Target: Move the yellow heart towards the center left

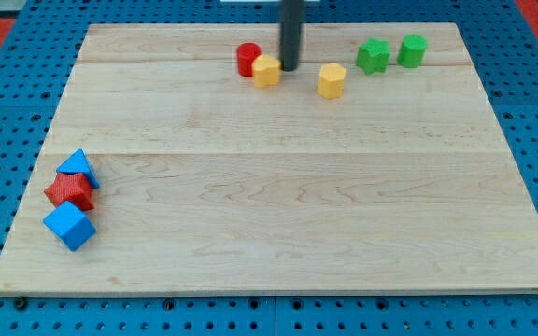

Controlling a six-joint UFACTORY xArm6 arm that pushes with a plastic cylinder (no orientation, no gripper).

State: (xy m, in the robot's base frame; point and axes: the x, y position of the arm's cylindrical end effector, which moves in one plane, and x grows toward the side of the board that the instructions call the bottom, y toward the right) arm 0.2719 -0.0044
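The yellow heart [266,71] lies near the view's top, a little left of the middle, with its left side against a red cylinder [247,59]. My tip [290,69] is right beside the heart's right side, touching it or nearly so. The dark rod rises straight up out of the view's top. A yellow hexagon [332,80] lies a short way to the right of my tip.
A green star [373,56] and a green cylinder [412,50] sit at the top right. At the left edge, low down, a blue triangle [77,168], a red star [69,191] and a blue cube [69,226] are clustered together. The wooden board [278,215] rests on a blue pegboard.
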